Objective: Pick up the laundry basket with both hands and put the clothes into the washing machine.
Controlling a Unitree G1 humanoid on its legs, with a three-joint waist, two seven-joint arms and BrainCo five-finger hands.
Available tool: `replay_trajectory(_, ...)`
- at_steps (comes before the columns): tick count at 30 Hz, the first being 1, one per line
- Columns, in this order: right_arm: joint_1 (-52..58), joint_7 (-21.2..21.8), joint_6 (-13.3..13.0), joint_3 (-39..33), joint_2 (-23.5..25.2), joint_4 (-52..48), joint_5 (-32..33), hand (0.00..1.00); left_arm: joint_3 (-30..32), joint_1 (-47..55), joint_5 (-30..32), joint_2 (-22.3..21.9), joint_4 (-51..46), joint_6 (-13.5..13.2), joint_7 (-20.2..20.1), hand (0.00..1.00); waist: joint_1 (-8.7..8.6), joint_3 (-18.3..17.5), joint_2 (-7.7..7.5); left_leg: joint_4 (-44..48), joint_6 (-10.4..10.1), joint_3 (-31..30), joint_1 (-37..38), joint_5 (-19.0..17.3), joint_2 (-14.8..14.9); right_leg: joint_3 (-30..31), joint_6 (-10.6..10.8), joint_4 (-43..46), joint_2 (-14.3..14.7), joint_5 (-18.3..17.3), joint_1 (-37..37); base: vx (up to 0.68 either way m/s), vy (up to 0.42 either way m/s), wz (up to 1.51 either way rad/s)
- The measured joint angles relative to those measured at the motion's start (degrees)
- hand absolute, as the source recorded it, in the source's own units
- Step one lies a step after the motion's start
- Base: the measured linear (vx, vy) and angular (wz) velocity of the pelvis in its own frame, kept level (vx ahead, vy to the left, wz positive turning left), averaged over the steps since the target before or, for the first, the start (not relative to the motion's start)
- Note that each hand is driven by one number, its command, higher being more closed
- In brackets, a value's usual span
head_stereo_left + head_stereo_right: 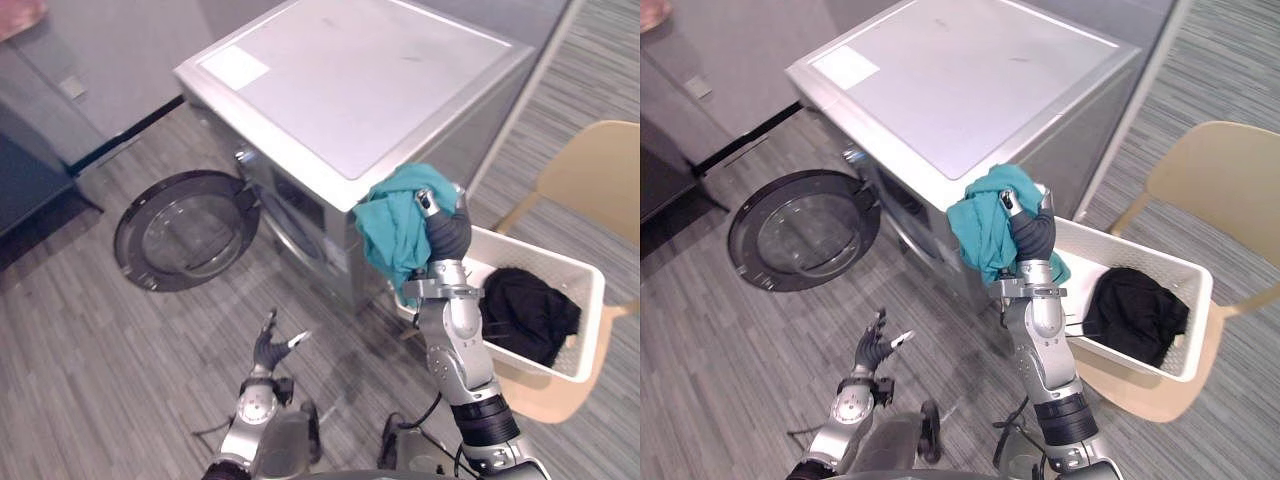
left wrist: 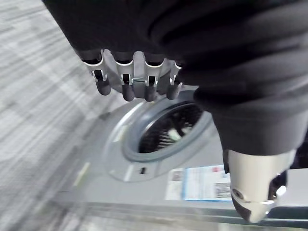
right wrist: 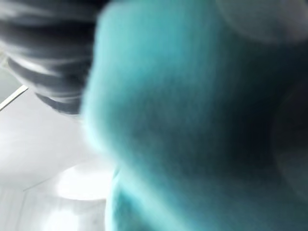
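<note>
My right hand (image 1: 446,228) is raised beside the washing machine's front corner, shut on a teal garment (image 1: 392,228) that hangs from it above the basket's near end. The same teal cloth (image 3: 202,125) covers the right wrist view. A white laundry basket (image 1: 575,275) rests on a wooden chair at the right, with a black garment (image 1: 525,312) inside. The silver washing machine (image 1: 370,90) stands ahead, its round door (image 1: 180,230) swung open to the left. My left hand (image 1: 268,347) hangs low in front of the machine, fingers relaxed and empty; its wrist view faces the drum opening (image 2: 168,132).
A tan wooden chair (image 1: 590,175) carries the basket at the right. A dark cabinet (image 1: 60,90) lines the left wall. Striped grey flooring (image 1: 90,370) stretches in front of the machine's open door.
</note>
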Motion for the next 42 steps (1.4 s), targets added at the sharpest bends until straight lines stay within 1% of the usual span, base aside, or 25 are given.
replay_trajectory(1,-0.05,0.09,-0.30,0.07,0.10,-0.74,0.06,1.00,-0.83,-0.41,0.48,0.00,-1.44,-0.15,-0.03,0.00,-0.01,-0.45,0.43,-3.13,-0.54,0.01,0.99,0.26,-0.03,-0.92,0.39,-0.28,0.18,0.32,0.05,-0.04,0.149,0.88)
replay_trajectory(2,-0.26,0.69,-0.94,0.65,0.52,-1.07,0.66,1.00,-2.20,-1.28,1.04,0.14,-3.93,-0.43,0.06,0.00,0.14,-0.95,0.28,-6.29,-0.80,-0.76,2.21,0.42,-0.35,-2.68,1.02,-0.46,-0.01,0.77,0.74,-0.02,0.168,0.73)
replay_trajectory(3,-0.21,1.11,-0.84,1.85,0.97,-1.03,1.19,1.00,-3.05,-1.68,1.93,0.50,-6.09,-0.57,0.22,0.00,0.31,-1.37,-0.48,-6.48,-0.98,-1.93,2.60,0.58,-1.06,-3.29,1.45,-0.89,-0.52,1.01,1.86,-0.01,0.155,0.66)
replay_trajectory(4,-0.22,1.39,-0.84,2.81,1.27,-1.03,1.40,1.00,-3.30,-1.59,2.43,0.78,-7.41,-0.75,0.37,0.00,0.41,-1.59,-0.83,-6.48,-0.97,-2.42,3.05,0.59,-1.42,-3.37,1.87,-1.45,-0.69,1.27,2.82,0.01,0.137,0.52)
replay_trajectory(6,-0.31,3.13,-0.85,7.36,1.96,-1.13,3.11,1.00,-4.25,-1.71,2.74,1.71,-10.97,-1.21,0.92,0.00,0.68,-3.07,-2.07,-6.47,-0.92,-3.37,4.61,0.62,-2.71,-3.41,2.45,-3.33,-1.10,1.56,5.75,0.02,0.128,0.35)
replay_trajectory(7,-0.32,4.56,-0.83,11.12,1.98,-1.73,4.55,1.00,-4.50,-2.35,4.14,2.60,-12.24,-1.26,1.94,0.00,1.02,-4.49,-2.47,-6.49,-0.90,-3.57,4.96,0.63,-3.17,-3.38,3.07,-4.31,-1.17,1.97,6.73,0.01,0.091,0.18)
replay_trajectory(9,-0.36,5.33,-0.69,13.53,1.93,-2.77,6.09,1.00,-4.84,-3.51,5.04,3.00,-12.43,-1.24,2.81,0.00,1.45,-4.65,-2.58,-6.50,-0.86,-3.80,5.66,0.66,-3.40,-3.36,3.29,-4.92,-1.17,2.23,7.77,0.00,0.045,0.11)
replay_trajectory(10,-0.64,6.46,-0.65,16.00,1.95,-3.52,7.86,1.00,-5.07,-4.89,5.91,2.99,-12.51,-1.16,3.45,0.00,1.58,-4.72,-2.65,-6.59,-0.61,-4.20,6.51,0.82,-3.61,-3.41,3.16,-5.73,-1.06,2.66,9.12,-0.03,0.026,0.16)
replay_trajectory(12,-1.71,7.81,-0.37,19.21,1.89,-3.58,10.49,1.00,-5.24,-7.10,8.34,2.98,-12.62,-0.82,5.02,0.00,1.52,-4.97,-2.68,-7.45,-0.24,-4.72,7.94,1.19,-3.71,-3.35,3.12,-6.42,-0.83,2.94,10.59,-0.06,0.008,0.14)
replay_trajectory(13,-2.25,8.81,0.21,21.51,1.91,-3.58,12.59,1.00,-5.29,-8.88,11.09,3.05,-12.99,0.00,6.42,0.00,1.47,-5.79,-3.06,-8.67,-0.31,-4.84,8.42,2.39,-3.83,-3.01,2.83,-6.56,-0.78,3.14,10.63,-0.07,-0.011,0.07)
replay_trajectory(14,-2.43,9.03,0.42,22.37,1.90,-3.58,13.31,1.00,-5.32,-9.44,12.11,3.06,-13.38,0.49,6.99,0.00,1.36,-6.22,-3.08,-9.30,-0.26,-4.94,8.50,2.79,-3.80,-3.00,2.80,-6.82,-0.63,3.32,10.59,-0.09,-0.023,0.06)
replay_trajectory(15,-2.71,9.72,0.83,24.01,1.90,-3.56,15.03,1.00,-5.44,-11.22,13.92,3.45,-13.72,1.00,8.05,1.00,1.53,-6.49,-3.05,-10.41,-0.31,-5.14,9.10,3.49,-3.58,-2.81,2.51,-7.53,-0.21,3.89,10.92,-0.08,-0.023,0.00)
replay_trajectory(19,-2.82,11.57,2.48,28.59,1.81,-3.00,20.83,1.00,-5.52,-16.12,17.15,4.72,-13.81,2.80,10.01,1.00,1.37,-6.75,-3.13,-12.70,-0.34,-5.46,9.88,5.34,-3.07,-2.59,1.79,-8.46,0.90,4.91,10.93,-0.09,-0.020,-0.02)
replay_trajectory(20,-2.80,12.50,3.48,29.71,1.68,-2.95,22.70,1.00,-5.49,-17.57,18.66,5.27,-13.82,3.23,10.44,1.00,1.33,-6.87,-3.11,-13.61,-0.39,-5.56,10.07,6.07,-2.77,-2.58,1.44,-8.65,1.22,5.25,10.73,-0.11,-0.037,0.00)
replay_trajectory(23,-2.58,14.05,4.46,31.32,1.07,-2.18,25.60,1.00,-5.44,-18.78,20.23,5.58,-13.81,3.78,11.31,1.00,1.09,-7.62,-2.94,-15.18,-0.44,-5.90,10.28,7.45,-2.40,-2.38,1.20,-9.51,1.88,5.62,10.51,-0.11,-0.029,0.02)
replay_trajectory(24,-2.53,14.59,4.59,31.31,1.04,-1.52,26.05,0.00,-5.42,-18.78,20.49,5.60,-13.80,4.01,11.42,1.00,1.09,-7.94,-2.96,-15.29,-0.54,-5.89,10.29,7.58,-2.31,-2.21,1.16,-9.51,2.01,5.67,10.43,-0.07,-0.007,-0.02)
replay_trajectory(27,-1.90,15.40,5.21,31.76,1.02,-0.23,26.95,0.00,-4.89,-18.76,20.45,5.67,-13.78,4.04,11.54,1.00,1.47,-8.90,-3.12,-15.45,-0.71,-5.25,10.04,7.68,-1.80,-1.17,0.75,-9.55,2.80,6.24,9.67,-0.05,-0.016,-0.13)
replay_trajectory(31,0.31,15.64,5.35,31.66,0.10,-0.03,26.69,0.00,-4.12,-17.68,19.27,4.96,-13.66,3.92,11.55,1.00,1.38,-9.11,-3.04,-15.50,-0.85,-5.07,10.06,7.79,-1.64,-0.97,0.79,-9.83,2.98,6.59,9.65,-0.01,-0.008,-0.05)
replay_trajectory(33,0.76,15.60,5.36,30.60,-0.11,1.55,25.36,0.00,-3.14,-15.88,17.89,4.33,-13.57,3.81,11.46,1.00,1.30,-9.12,-3.05,-15.51,-0.85,-5.00,10.06,7.81,-1.60,-0.89,0.79,-9.91,3.20,6.65,9.63,0.00,0.000,0.00)
replay_trajectory(36,3.94,14.73,5.37,26.45,-0.33,2.48,22.86,0.00,-0.95,-11.78,15.79,2.54,-13.52,3.58,11.37,1.00,1.43,-9.14,-3.05,-16.10,-0.74,-4.95,10.08,8.19,-1.61,-0.87,0.86,-10.06,3.32,6.70,9.58,0.05,-0.011,0.00)
replay_trajectory(37,5.21,14.25,5.30,23.04,-1.19,2.57,19.93,0.00,0.27,-8.75,14.03,2.32,-13.50,3.08,11.22,1.00,1.54,-9.15,-3.04,-16.55,-0.73,-4.99,9.81,8.40,-1.60,-0.88,0.95,-10.33,3.44,6.79,9.26,0.04,-0.007,0.01)
replay_trajectory(38,5.34,14.21,5.30,22.55,-1.32,2.57,19.53,0.00,0.32,-8.45,13.75,2.32,-13.50,3.01,11.21,1.00,1.56,-9.15,-3.04,-16.55,-0.73,-5.02,9.74,8.40,-1.60,-0.89,0.95,-10.33,3.44,6.79,9.21,0.06,-0.010,0.02)
replay_trajectory(39,6.07,13.92,5.26,20.49,-1.88,2.58,18.10,0.00,0.87,-7.04,13.36,2.28,-13.50,2.74,11.15,1.00,1.59,-9.15,-3.04,-16.56,-0.73,-5.13,9.50,8.40,-1.63,-0.90,0.96,-10.35,3.44,6.79,9.01,0.04,-0.006,0.04)
replay_trajectory(42,10.14,12.01,4.10,13.31,-4.22,4.47,7.99,0.00,3.00,-2.63,11.48,1.75,-13.50,2.45,9.93,1.00,1.57,-9.14,-3.02,-16.56,-0.72,-6.18,8.69,8.41,-1.74,-1.32,0.99,-10.48,3.45,6.76,8.79,0.06,-0.011,0.14)
